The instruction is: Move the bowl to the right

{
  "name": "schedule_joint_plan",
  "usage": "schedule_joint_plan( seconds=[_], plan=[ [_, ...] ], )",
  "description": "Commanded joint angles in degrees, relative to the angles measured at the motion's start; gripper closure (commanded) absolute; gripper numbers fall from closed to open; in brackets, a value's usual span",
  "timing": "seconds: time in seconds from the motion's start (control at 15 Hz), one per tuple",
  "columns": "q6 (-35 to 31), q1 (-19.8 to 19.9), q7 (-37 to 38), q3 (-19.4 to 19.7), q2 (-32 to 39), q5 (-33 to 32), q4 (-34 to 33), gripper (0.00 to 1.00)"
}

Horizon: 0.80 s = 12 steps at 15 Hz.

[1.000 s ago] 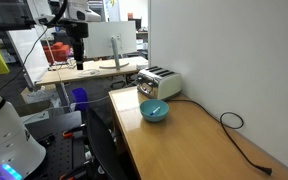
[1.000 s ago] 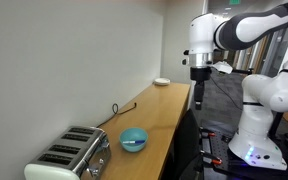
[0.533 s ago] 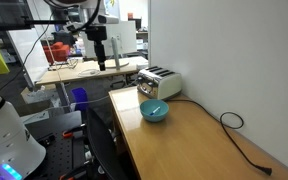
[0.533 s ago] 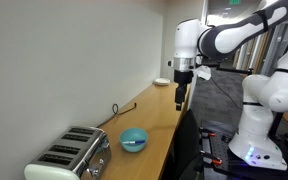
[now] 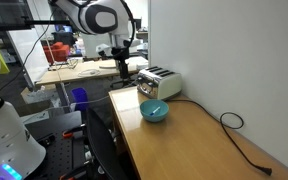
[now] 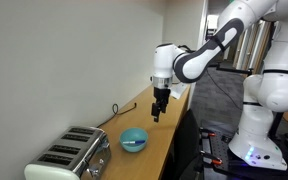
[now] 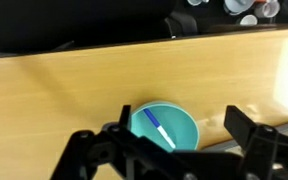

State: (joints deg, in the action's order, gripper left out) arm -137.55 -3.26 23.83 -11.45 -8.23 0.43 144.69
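Note:
The small teal-blue bowl (image 5: 154, 111) sits on the wooden counter near its front edge, next to the silver-white toaster (image 5: 159, 82). It also shows in an exterior view (image 6: 134, 139) and in the wrist view (image 7: 164, 128). A thin blue-and-white stick lies inside it. My gripper (image 6: 158, 112) hangs above the counter, apart from the bowl, pointing down. It also shows in an exterior view (image 5: 122, 68). In the wrist view the gripper (image 7: 182, 121) is open and empty, with the bowl showing between its fingers below.
A black cable (image 5: 234, 125) runs along the counter by the wall. A small white object (image 6: 162, 81) lies at the counter's far end. The counter edge (image 5: 124, 120) faces a black mounting table, where the robot base (image 6: 252, 140) stands.
The arm has swung from beside the counter to over it, toward the bowl and toaster, and has come lower. The bowl has not moved.

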Motion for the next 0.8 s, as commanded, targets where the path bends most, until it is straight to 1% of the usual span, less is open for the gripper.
schedule_joint_plan(
  seconds=[0.0,0.07,0.27,0.4,0.53,0.73],
  plan=[
    [-2.6,1.0,10.2,1.4,9.0,-4.2,-5.1,0.0],
    [-3.3,0.8,11.7,2.6,11.6,-4.3,-6.4,0.0],
    [-5.6,0.0,12.0,6.0,18.8,-1.8,-10.2,0.0],
    [-6.0,0.0,9.4,7.5,22.8,1.7,-12.8,0.0],
    [-6.0,0.8,5.5,8.0,26.6,5.7,-15.3,0.0],
    [-6.1,1.3,2.2,9.0,31.5,9.6,-18.8,0.0]
  ],
)
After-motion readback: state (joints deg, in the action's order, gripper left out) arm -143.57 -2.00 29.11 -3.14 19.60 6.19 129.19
